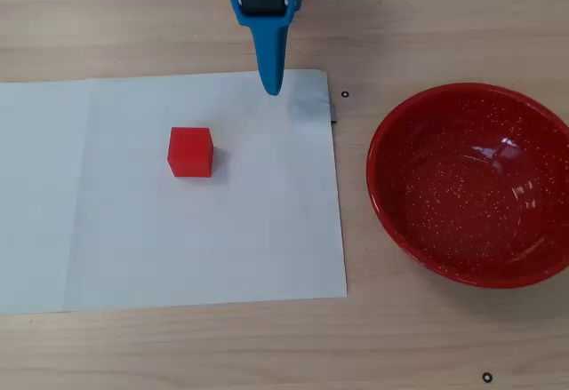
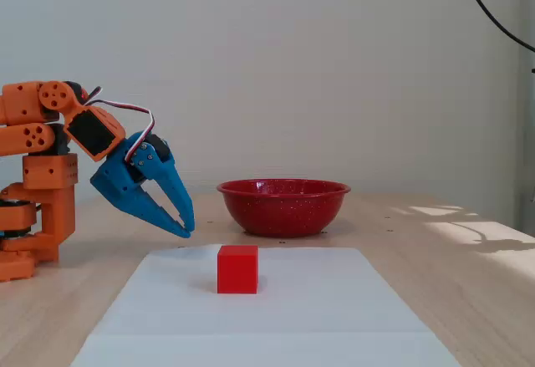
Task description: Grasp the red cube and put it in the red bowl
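The red cube (image 1: 190,152) sits on a white paper sheet (image 1: 133,230), left of centre in the overhead view; in the fixed view the cube (image 2: 237,269) stands at the middle front. The red bowl (image 1: 471,186) stands empty on the wood to the right of the sheet, and behind the cube in the fixed view (image 2: 283,206). My blue gripper (image 1: 271,88) hangs above the sheet's far edge, above and right of the cube in the overhead view, apart from it. In the fixed view the gripper (image 2: 185,228) points down to the right, its jaws shut and empty.
The orange arm base (image 2: 38,208) stands at the left in the fixed view. The wooden table (image 1: 400,337) surrounds the sheet. Small black marks (image 1: 345,95) dot the wood near the sheet and front right.
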